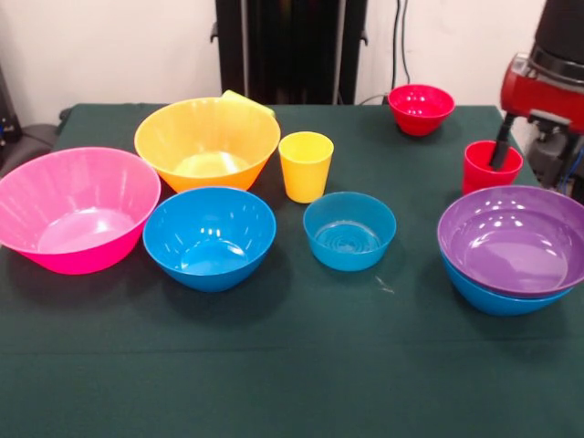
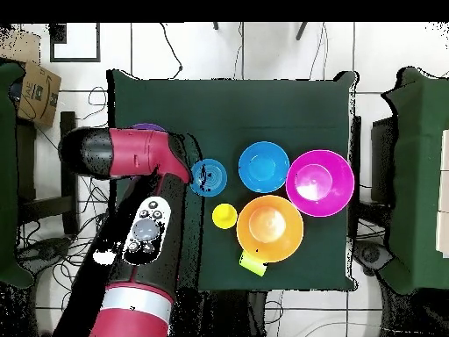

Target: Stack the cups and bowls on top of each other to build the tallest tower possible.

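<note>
Gripper: black fingers of the gripper (image 1: 500,151) are hovering above the small tapered red plastic cup (image 1: 490,168); one dark finger is showing in front of the cup's opening, and the jaws are spread.
Arm: red and black arm (image 2: 140,167) is coming in at the front view's right edge; overhead it is bending across the table's left part and hiding the red cup and most of the purple bowl.
Stack: glossy round purple plastic bowl (image 1: 514,239) is sitting nested in a medium blue plastic bowl (image 1: 497,297) – only the blue rim and underside are showing beneath it.
Loose bowls: large ribbed pink plastic bowl (image 1: 78,208), large orange plastic bowl (image 1: 207,141), second medium blue glossy bowl (image 1: 210,235) and small translucent blue bowl (image 1: 349,230) are standing upright and apart on the dark green cloth-covered table (image 1: 274,365).
Small red bowl: small glossy red plastic bowl (image 1: 421,109) is standing at the far edge, behind the red cup.
Yellow cup: tapered yellow plastic cup (image 1: 306,165) is standing upright between the orange bowl and the translucent blue bowl.
Lime cup: lime green plastic cup (image 2: 253,263) is lying on its side against the orange bowl – clear overhead, only a pale sliver in front.
</note>
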`<state>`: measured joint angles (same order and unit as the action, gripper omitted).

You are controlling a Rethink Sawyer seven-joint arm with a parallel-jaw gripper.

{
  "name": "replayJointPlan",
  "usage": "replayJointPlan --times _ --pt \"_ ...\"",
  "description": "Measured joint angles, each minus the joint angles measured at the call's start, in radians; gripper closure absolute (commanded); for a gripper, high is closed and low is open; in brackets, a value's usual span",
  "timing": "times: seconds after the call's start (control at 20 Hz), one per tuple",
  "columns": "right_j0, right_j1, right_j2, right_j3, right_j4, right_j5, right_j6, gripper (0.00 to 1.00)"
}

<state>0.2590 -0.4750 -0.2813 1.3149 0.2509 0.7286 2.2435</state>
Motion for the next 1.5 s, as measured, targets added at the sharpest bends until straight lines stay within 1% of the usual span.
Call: replayJointPlan --times 0.3,0.5,0.75,0.9,1.2,1.5 --pt "-0.024 0.011 0.005 0.012 -0.043 -0.028 0.0 0.0" --pt "-0.034 0.019 0.01 0.012 -0.057 -0.056 0.0 0.0" --pt "-0.036 0.038 0.014 0.012 -0.069 -0.089 0.0 0.0" --pt "-0.036 0.062 0.02 0.01 -0.078 -0.11 0.0 0.0" --pt "-0.036 0.104 0.03 0.01 -0.085 -0.116 0.0 0.0" --pt "-0.035 0.121 0.036 0.009 -0.085 -0.116 0.0 0.0"
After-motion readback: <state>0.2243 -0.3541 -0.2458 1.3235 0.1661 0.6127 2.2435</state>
